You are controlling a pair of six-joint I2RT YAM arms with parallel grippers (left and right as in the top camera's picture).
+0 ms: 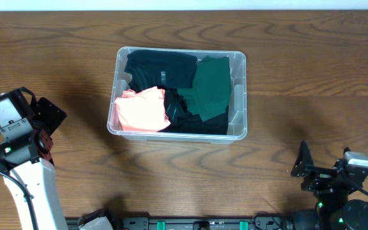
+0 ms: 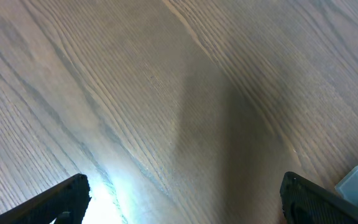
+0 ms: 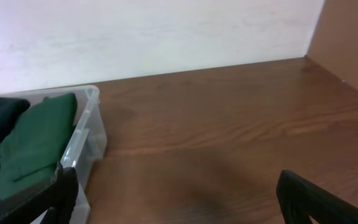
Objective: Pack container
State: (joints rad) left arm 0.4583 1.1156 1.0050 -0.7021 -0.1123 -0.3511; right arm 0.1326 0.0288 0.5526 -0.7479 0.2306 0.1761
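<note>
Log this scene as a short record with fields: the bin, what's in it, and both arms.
container: clear bin, mid-table, no lid on it
contents: pink garment in the near left corner; green garment on the right; black garments at the far left and underneath
left arm: left of the container, over bare table; jaws open, holding nothing
right arm: at the near edge, right of the container; jaws open, holding nothing

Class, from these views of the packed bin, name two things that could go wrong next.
The dark green cloth rides high against the wall of the clear rectangular plastic container and might slip over its rim. The crumpled pink cloth lies loose on top and could be dragged out if snagged.
</note>
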